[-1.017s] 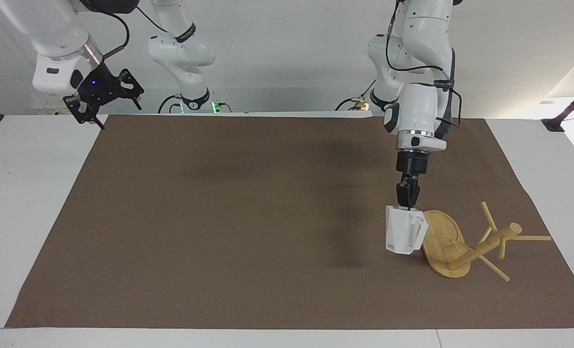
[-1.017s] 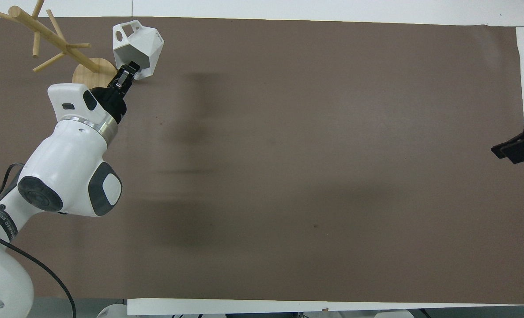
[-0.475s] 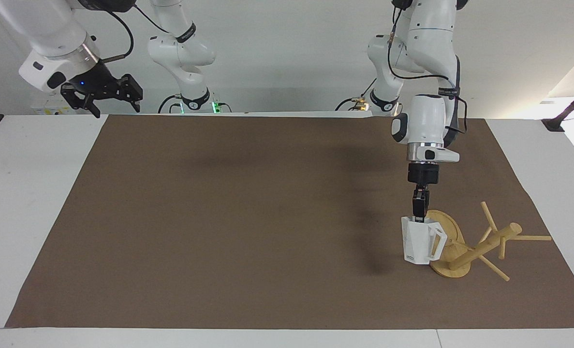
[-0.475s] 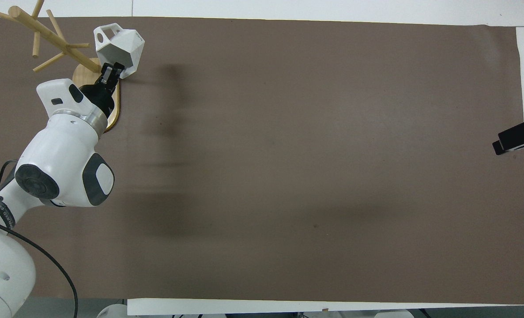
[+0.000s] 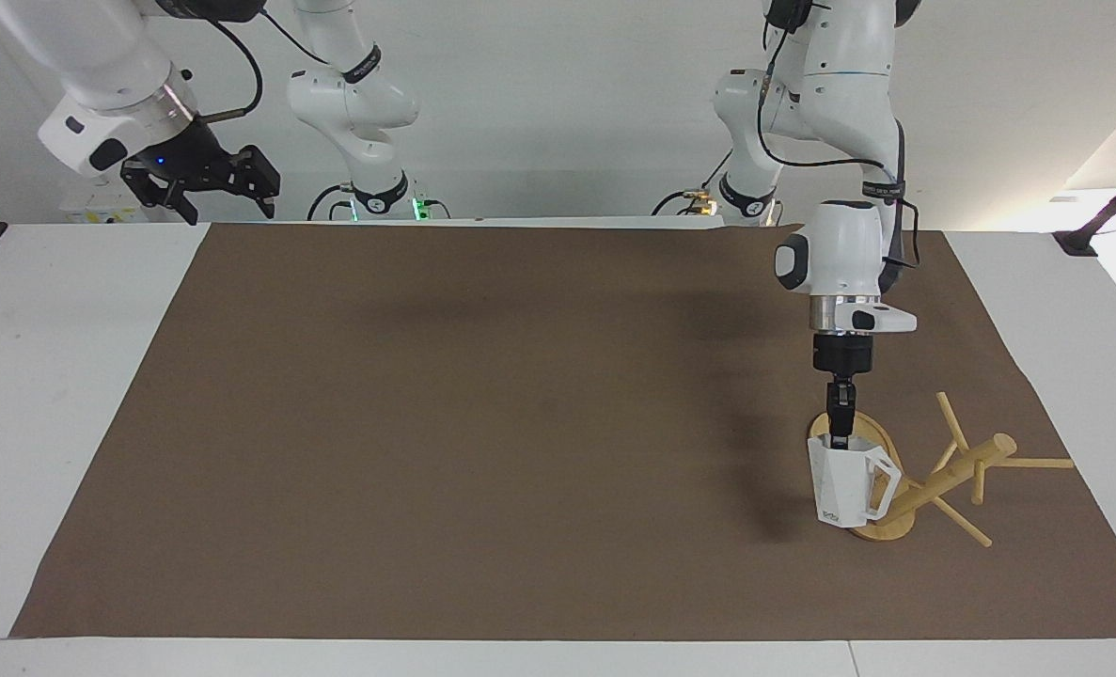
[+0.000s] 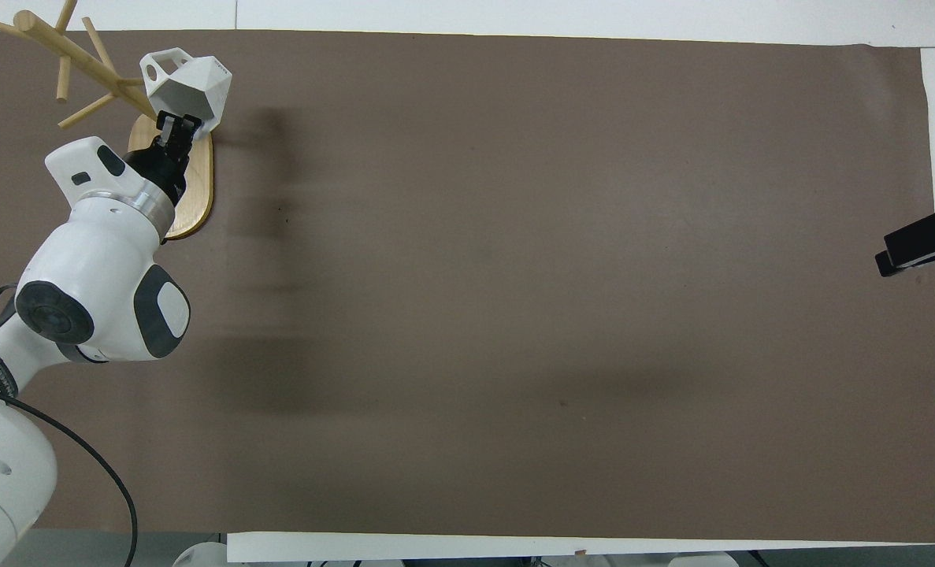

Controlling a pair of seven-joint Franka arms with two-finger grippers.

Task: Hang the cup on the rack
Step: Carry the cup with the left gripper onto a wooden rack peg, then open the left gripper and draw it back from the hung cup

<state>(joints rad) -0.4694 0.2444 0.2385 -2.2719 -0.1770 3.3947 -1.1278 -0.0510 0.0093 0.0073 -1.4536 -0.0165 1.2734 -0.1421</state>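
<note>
Bench: brown mat. Rack upright, base flat on mat, just under left hand. Left arm reaches steeply down; left hand pinched shut on cup rim, cup upright over rack base. Right hand waits, raised, fingers spread, empty.

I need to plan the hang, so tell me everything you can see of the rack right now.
The rack is a light bamboo-looking mug tree: oval flat base, one post, several thin pegs. It stands upright, post rising from the base. The left gripper holds the white cup over its base; whether cup and rack touch is unclear.
</note>
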